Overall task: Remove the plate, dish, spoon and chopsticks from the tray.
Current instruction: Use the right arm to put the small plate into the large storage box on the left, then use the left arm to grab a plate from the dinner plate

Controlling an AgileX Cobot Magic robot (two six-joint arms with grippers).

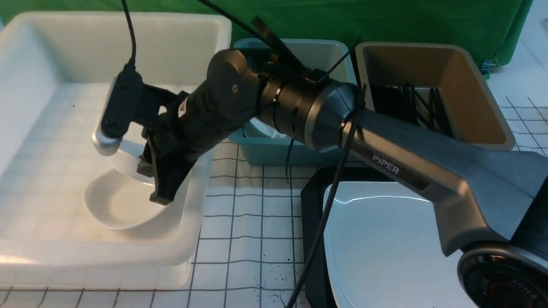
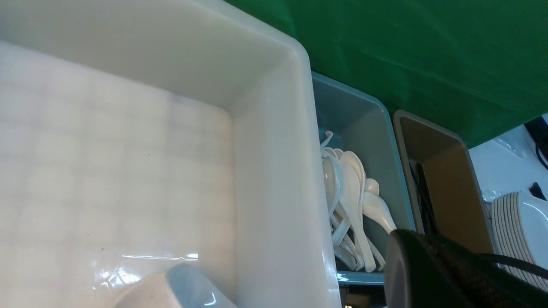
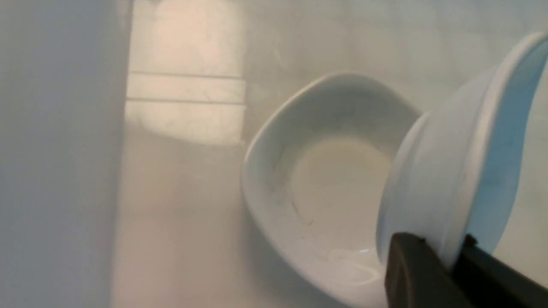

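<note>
My right arm reaches across into the big white tub (image 1: pixel 38 107) on the left. My right gripper (image 1: pixel 152 183) is shut on the rim of a small white dish (image 1: pixel 126 157) and holds it tilted just above a second small dish (image 1: pixel 115 207) lying on the tub floor. In the right wrist view the fingers (image 3: pixel 413 273) pinch the held dish (image 3: pixel 445 171) over the lying dish (image 3: pixel 325 184). The large white plate (image 1: pixel 385 244) lies on the black tray (image 1: pixel 311 205) at the front right. My left gripper is out of view.
A teal bin (image 1: pixel 274 155) behind the grid mat holds several white spoons (image 2: pixel 352 201). A brown tub (image 1: pixel 471 81) to its right holds black chopsticks (image 1: pixel 411 105). A stack of white plates (image 2: pixel 516 231) shows in the left wrist view. Green cloth hangs behind.
</note>
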